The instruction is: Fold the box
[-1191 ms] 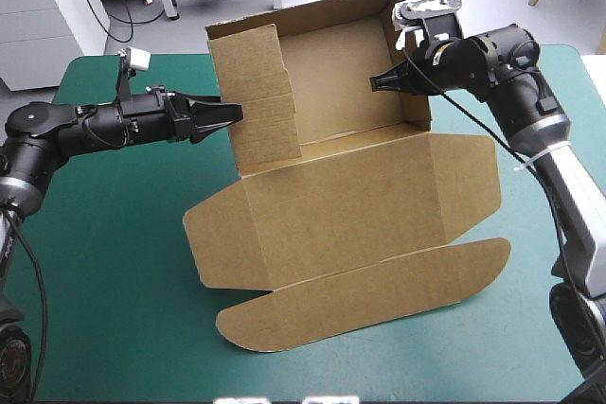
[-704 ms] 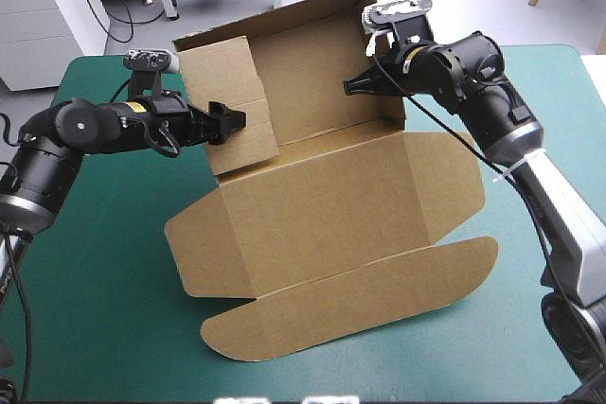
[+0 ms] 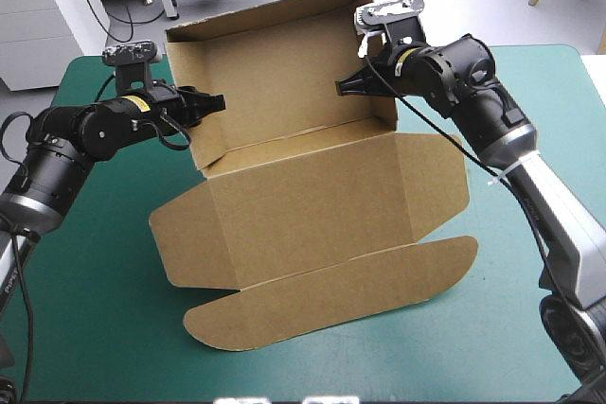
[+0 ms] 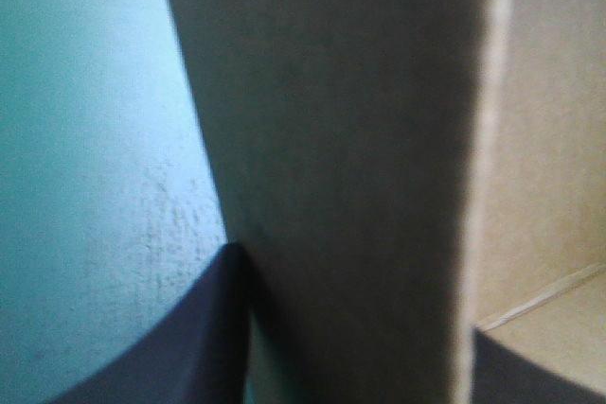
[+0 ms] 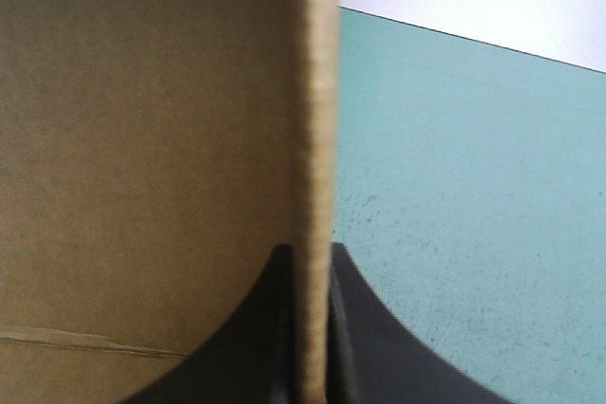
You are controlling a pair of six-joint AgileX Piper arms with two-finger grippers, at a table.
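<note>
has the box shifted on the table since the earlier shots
Yes. The box has been carried toward the left edge of the teal-green cover, leaving more cover bare on its right.

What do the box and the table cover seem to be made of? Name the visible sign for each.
Box: brown cardboard, matte. It bends along pressed crease lines, and the right wrist view shows a pale, rough cut edge, possibly corrugated.
Cover: teal-green, matte, finely grained in the wrist views. It may be a rubbery or fabric mat; the look does not settle which.
</note>
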